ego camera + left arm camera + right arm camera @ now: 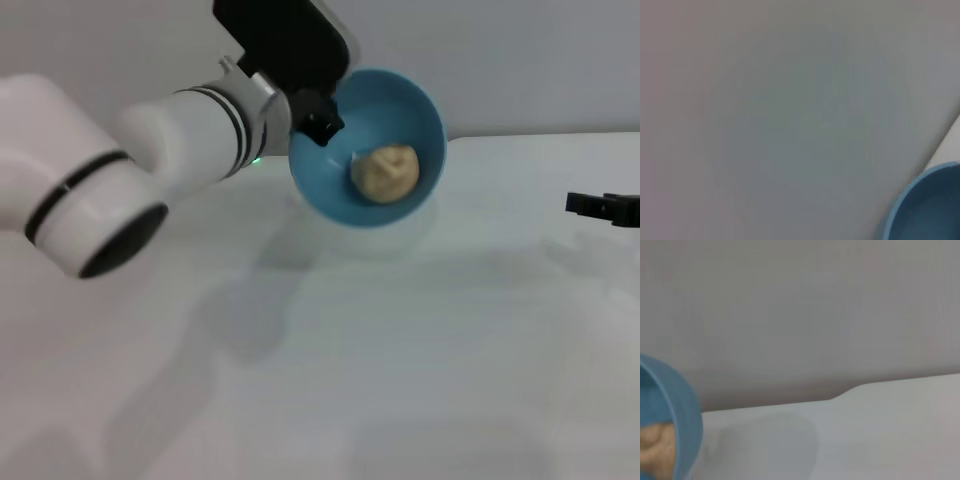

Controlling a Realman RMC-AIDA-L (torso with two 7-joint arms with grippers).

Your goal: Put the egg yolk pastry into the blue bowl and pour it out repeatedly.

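The egg yolk pastry [385, 171] lies inside the tilted blue bowl [420, 110], raised over the table [400, 350]; the left gripper [318, 122] apparently clamps its rim. Pouring is underway; more tilt is needed. The right gripper [600, 207] idles, fingers unclear.

- A smooth, matte white desk [420, 380] fills most of the head view, stretching from the near edge to the back.
- Behind it stands a plain pale grey wall [520, 60] with no marks or fittings.
- The desk's far edge meets the wall in a soft line with a curved step across the upper part of the view.
- Soft, diffuse light falls from above, laying faint grey shadows [250, 320] on the desk's left and middle.
- In the right wrist view, the same grey wall [815, 315] rises above the white desk [890, 440].
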